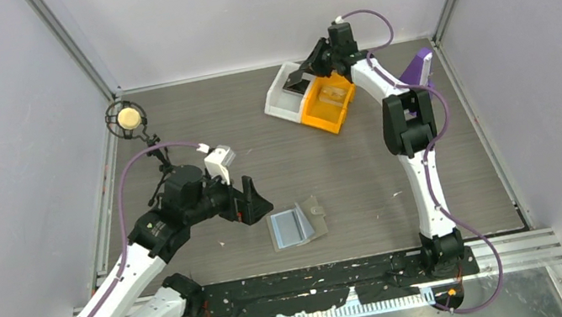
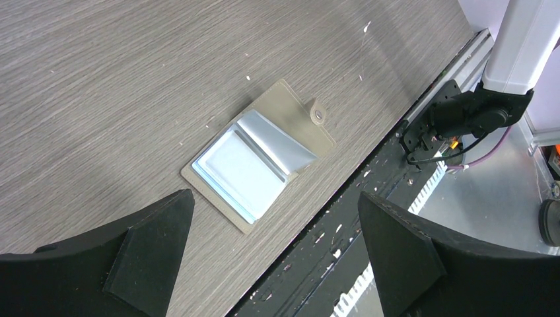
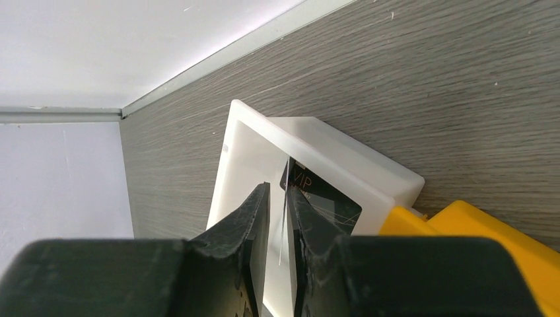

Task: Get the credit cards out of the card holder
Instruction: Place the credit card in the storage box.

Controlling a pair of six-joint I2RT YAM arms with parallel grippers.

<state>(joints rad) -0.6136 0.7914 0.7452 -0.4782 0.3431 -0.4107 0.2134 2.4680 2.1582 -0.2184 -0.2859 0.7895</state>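
Left pincer (image 1: pixel 252 199) is wide apart, with the card holder (image 1: pixel 296 224) at its 3 o'clock. Right pincer (image 3: pixel 277 190) is a little apart over the white bin (image 3: pixel 343 148).

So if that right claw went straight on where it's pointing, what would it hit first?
Most likely the dark card lying in the white bin, just ahead of the right gripper; depth is hard to judge.
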